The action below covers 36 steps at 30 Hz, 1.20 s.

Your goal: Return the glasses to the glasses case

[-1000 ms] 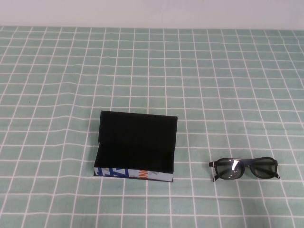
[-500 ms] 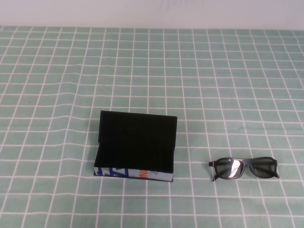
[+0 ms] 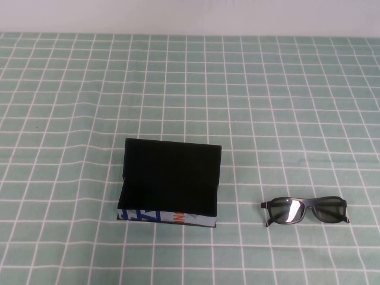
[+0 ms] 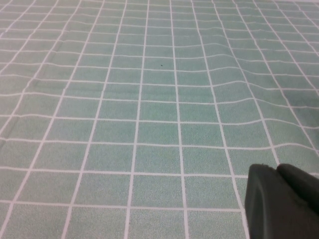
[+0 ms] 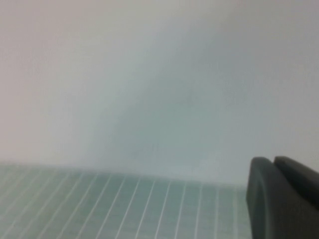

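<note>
The glasses case is a black box that stands open on the green checked cloth, lid raised at the back, with its white printed strip at the front. Its inside is black and I see nothing in it. The black-framed glasses lie on the cloth to the right of the case, apart from it, lenses facing the front. Neither arm shows in the high view. My left gripper is shut and empty above bare cloth. My right gripper is shut and empty, facing the pale wall and the far cloth.
The green cloth with white grid lines covers the whole table and lies in slight ripples. A pale wall runs along the far edge.
</note>
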### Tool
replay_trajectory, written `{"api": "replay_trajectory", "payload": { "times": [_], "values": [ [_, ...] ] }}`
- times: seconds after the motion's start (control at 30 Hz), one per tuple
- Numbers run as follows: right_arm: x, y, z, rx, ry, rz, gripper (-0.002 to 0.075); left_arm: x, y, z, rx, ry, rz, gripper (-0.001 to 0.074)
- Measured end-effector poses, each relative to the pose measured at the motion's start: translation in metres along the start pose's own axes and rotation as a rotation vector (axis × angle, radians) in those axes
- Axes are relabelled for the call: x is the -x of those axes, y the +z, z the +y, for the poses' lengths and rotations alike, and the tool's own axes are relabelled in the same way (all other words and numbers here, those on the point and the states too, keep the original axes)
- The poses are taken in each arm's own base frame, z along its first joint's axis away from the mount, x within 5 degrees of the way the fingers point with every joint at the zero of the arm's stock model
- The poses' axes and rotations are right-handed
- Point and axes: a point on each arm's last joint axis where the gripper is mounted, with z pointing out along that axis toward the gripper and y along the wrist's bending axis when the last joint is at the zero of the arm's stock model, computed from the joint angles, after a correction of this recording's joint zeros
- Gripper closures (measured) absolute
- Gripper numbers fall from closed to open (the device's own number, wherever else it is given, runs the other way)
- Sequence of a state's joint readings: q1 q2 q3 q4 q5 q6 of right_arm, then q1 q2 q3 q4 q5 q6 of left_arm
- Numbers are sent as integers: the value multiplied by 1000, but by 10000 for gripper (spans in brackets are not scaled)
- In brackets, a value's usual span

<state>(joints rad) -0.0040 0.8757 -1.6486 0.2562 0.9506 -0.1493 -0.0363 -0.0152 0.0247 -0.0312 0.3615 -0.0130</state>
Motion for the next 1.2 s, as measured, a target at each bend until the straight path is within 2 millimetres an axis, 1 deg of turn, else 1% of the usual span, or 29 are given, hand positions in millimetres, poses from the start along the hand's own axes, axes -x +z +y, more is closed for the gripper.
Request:
{"api": "replay_trajectory", "payload": {
  "times": [0.07, 0.13, 0.23, 0.3, 0.37, 0.4, 0.47, 0.53, 0.6, 0.67, 0.77, 0.9, 0.97, 1.07, 1.17, 1.2],
  "values": [
    [-2, 27, -4, 33, 10, 96, 739, 0, 0, 0, 0, 0, 0, 738],
    [-6, 47, -7, 53, -23, 142, 739, 0, 0, 0, 0, 0, 0, 738],
    [-11, 67, -9, 102, -122, 180, 739, 0, 0, 0, 0, 0, 0, 738],
    [-14, 75, -8, 147, -266, 196, 739, 0, 0, 0, 0, 0, 0, 738],
    [-20, 84, -7, 202, -516, 228, 739, 0, 0, 0, 0, 0, 0, 738],
    [-24, 88, -8, 214, -614, 255, 739, 0, 0, 0, 0, 0, 0, 738],
    [-36, 99, -10, 239, -789, 366, 739, 0, 0, 0, 0, 0, 0, 738],
    [-51, 112, -13, 251, -889, 522, 739, 0, 0, 0, 0, 0, 0, 738],
    [-65, 129, -13, 234, -938, 633, 739, 0, 0, 0, 0, 0, 0, 738],
    [-84, 148, -9, 242, -983, 729, 739, 0, 0, 0, 0, 0, 0, 738],
    [-112, 173, 4, 330, -997, 815, 739, 0, 0, 0, 0, 0, 0, 738],
    [-147, 199, 18, 460, -907, 904, 739, 0, 0, 0, 0, 0, 0, 738],
    [-171, 208, 22, 526, -850, 966, 739, 0, 0, 0, 0, 0, 0, 738],
    [-207, 213, 26, 599, -766, 1069, 739, 0, 0, 0, 0, 0, 0, 738],
    [-240, 211, 24, 602, -671, 1198, 739, 0, 0, 0, 0, 0, 0, 738],
    [-249, 211, 24, 597, -648, 1230, 739, 0, 0, 0, 0, 0, 0, 738]
  ]
}}
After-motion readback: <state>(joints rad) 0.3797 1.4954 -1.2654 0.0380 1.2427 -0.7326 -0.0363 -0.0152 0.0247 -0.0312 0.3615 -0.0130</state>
